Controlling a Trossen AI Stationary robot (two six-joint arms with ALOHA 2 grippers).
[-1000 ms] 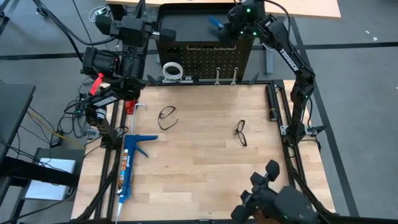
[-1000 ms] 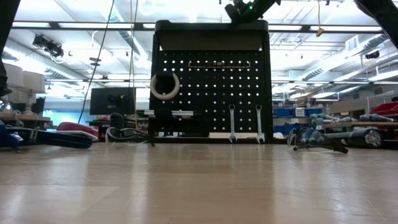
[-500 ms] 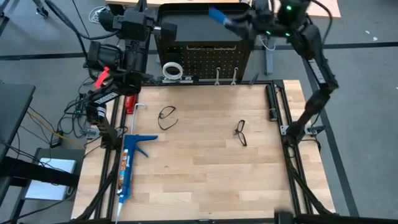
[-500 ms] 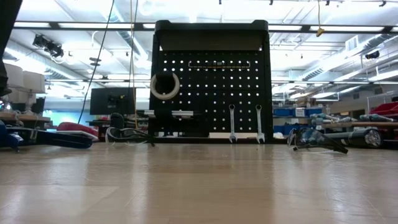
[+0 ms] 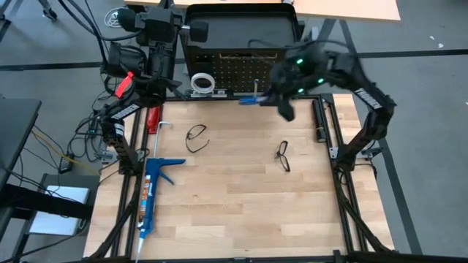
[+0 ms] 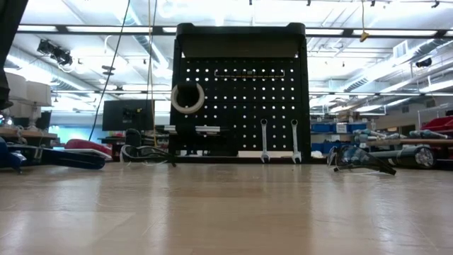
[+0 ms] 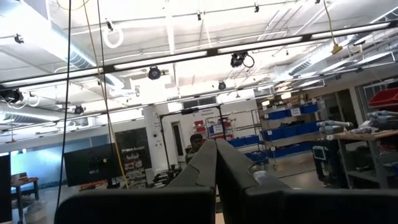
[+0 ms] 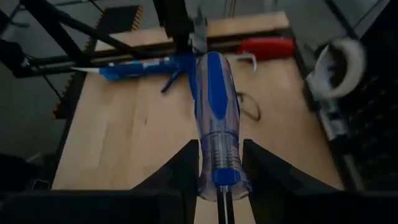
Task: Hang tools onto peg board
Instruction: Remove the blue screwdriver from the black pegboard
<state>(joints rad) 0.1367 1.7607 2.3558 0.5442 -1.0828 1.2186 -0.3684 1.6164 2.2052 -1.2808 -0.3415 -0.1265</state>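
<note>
The right gripper (image 8: 214,163) is clamped on the screwdriver (image 8: 213,118) before the peg board (image 5: 241,66), carrying the tool away. The left gripper (image 7: 216,163), fingers together, waits beside the board

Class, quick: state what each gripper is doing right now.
Left gripper: closed, empty.
Right gripper: closed on the blue-handled screwdriver.

Peg board (image 5: 245,67) is stood at the table's (image 5: 241,197) far edge; tape roll (image 5: 202,80) and two wrenches (image 6: 279,140) are hung on it; two safety glasses (image 5: 196,136) are laid in front.
</note>
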